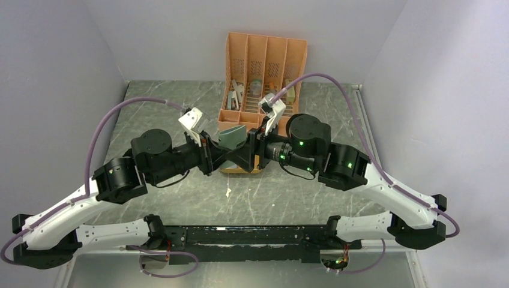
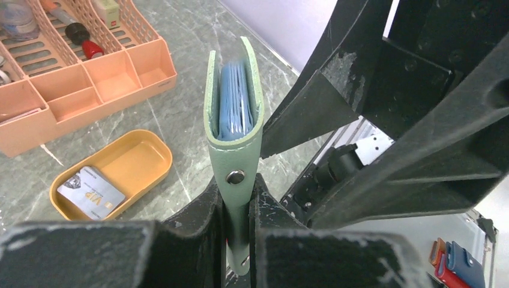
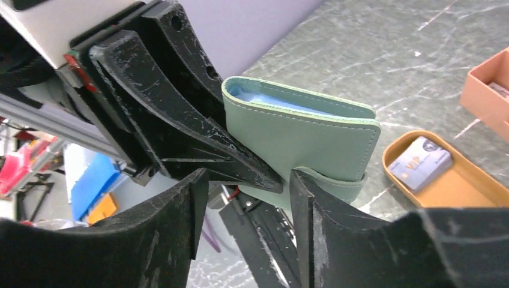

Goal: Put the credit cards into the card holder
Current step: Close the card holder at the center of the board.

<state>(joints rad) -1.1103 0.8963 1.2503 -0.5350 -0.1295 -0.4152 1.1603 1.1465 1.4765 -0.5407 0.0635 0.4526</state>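
Noted upright at centre of left wrist view: card holder (image 2: 235, 120), folded shut, blue pockets showing at its top edge. Its strap (image 2: 234, 177) with snap clamped in left gripper (image 2: 239, 198). At bottom centre of right wrist view: right gripper (image 3: 246, 186), jaws apart, just beside holder's lower edge. One credit card (image 2: 91, 193) lying in orange tray (image 2: 153, 147), lower left; orange organizer (image 2: 72, 78) upper left.

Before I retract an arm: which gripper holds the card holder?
The left gripper, shut on the green card holder at its snap; the right gripper stands open.
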